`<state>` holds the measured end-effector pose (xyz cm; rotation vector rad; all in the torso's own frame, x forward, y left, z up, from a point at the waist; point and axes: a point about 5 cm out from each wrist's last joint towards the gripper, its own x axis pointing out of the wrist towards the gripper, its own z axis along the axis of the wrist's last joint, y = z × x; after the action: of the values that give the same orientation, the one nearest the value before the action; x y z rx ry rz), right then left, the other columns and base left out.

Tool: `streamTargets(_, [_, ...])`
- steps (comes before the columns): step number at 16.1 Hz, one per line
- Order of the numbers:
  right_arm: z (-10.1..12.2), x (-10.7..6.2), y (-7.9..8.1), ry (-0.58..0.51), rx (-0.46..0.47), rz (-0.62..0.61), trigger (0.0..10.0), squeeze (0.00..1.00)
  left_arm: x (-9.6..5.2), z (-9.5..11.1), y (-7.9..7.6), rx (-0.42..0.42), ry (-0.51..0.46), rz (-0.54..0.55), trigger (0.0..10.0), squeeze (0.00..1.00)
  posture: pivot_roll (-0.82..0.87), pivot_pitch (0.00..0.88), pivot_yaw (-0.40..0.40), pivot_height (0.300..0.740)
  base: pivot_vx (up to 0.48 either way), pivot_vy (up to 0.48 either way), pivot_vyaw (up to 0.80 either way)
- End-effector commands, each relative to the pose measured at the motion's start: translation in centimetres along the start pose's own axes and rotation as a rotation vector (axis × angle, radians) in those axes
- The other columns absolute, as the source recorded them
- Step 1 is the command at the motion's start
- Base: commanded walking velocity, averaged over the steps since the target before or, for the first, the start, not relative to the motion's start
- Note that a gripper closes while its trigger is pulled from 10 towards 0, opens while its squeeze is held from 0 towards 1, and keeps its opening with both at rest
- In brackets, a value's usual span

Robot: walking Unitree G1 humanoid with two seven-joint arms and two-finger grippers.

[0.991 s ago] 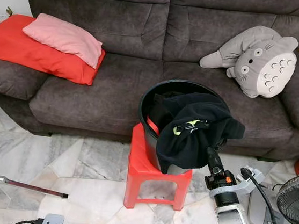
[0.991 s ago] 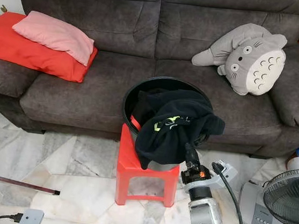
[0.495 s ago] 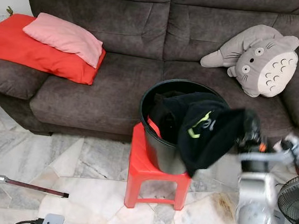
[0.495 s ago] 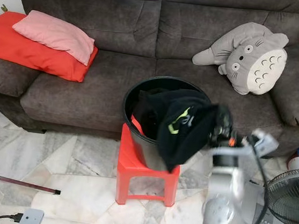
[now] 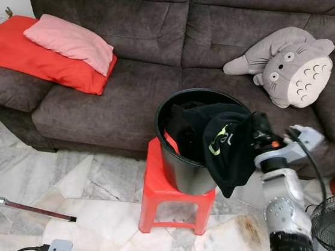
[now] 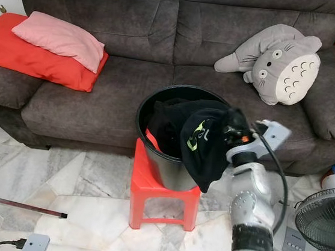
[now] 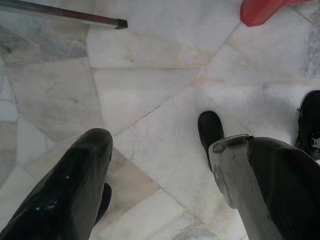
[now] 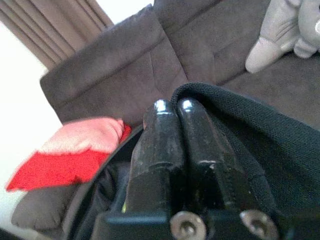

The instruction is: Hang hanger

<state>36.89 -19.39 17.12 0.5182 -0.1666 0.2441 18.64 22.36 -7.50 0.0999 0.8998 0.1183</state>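
Now, in the left eye view, the right gripper [image 5: 256, 131] has risen from low beside the red stool [image 5: 166, 189] a second ago to the right rim of the black bucket [image 5: 178, 163], and the black garment [image 5: 228, 147] has come up with it. Half a second ago the cloth was swinging out to the right; now it hangs in a narrower fold from the jaws, its lower edge level with the stool seat, its other end trailing into the bucket. I judge the pull-out only half done: more lift is needed before the cloth clears the rim. No hanger can be made out, so the task's thing may lie hidden in the cloth or bucket.

In the right eye view, open room lies to the near right of the stool on the marble floor [image 6: 88, 183], bounded by the fan [image 6: 326, 219] at far right. Behind stands the sofa [image 6: 98, 99], with the red cushion [image 6: 31, 49] and pink pillow [image 6: 56, 37] to the left and the grey plush toy [image 6: 284, 57] to the right. A thin rod [image 6: 19, 205] lies on the floor at near left.

In the left wrist view, the left gripper [image 7: 160, 190] hangs idle over the floor, its jaws apart.

In the right wrist view, the fingertips [image 8: 160, 112] are pressed together, clamped on a fold of the garment, with the sofa back beyond.
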Motion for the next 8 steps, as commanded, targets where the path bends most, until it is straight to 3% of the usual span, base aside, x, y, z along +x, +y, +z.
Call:
streamTargets(1, [-0.1, 0.5, 0.2, 0.028, -0.044, 0.022, 0.0, 0.00, -0.2, -0.9, 0.3, 0.015, 0.032, 0.007, 10.0, 0.00, -0.12, 0.191, 0.034, 0.740, 0.000, 0.000, 0.00])
streamTargets(3, [-0.2, 1.8, 2.2, 0.075, -0.146, 0.217, 0.0, 0.00, -0.2, -0.9, 0.6, 0.013, 0.029, 0.015, 10.0, 0.00, -0.11, 0.188, 0.035, 0.740, 0.000, 0.000, 0.00])
streamTargets(5, [-0.8, 2.2, 2.9, 0.106, -0.274, 0.303, 0.0, 0.00, -0.2, -0.8, 0.7, 0.013, 0.029, 0.018, 10.0, 0.00, -0.10, 0.187, 0.036, 0.740, 0.000, 0.000, 0.00])
streamTargets(8, [-2.4, 2.3, 3.7, 0.200, -0.307, 0.412, 0.0, 0.00, -0.2, -0.8, 0.9, 0.011, 0.027, 0.024, 10.0, 0.00, -0.09, 0.185, 0.037, 0.740, 0.000, 0.000, 0.00])
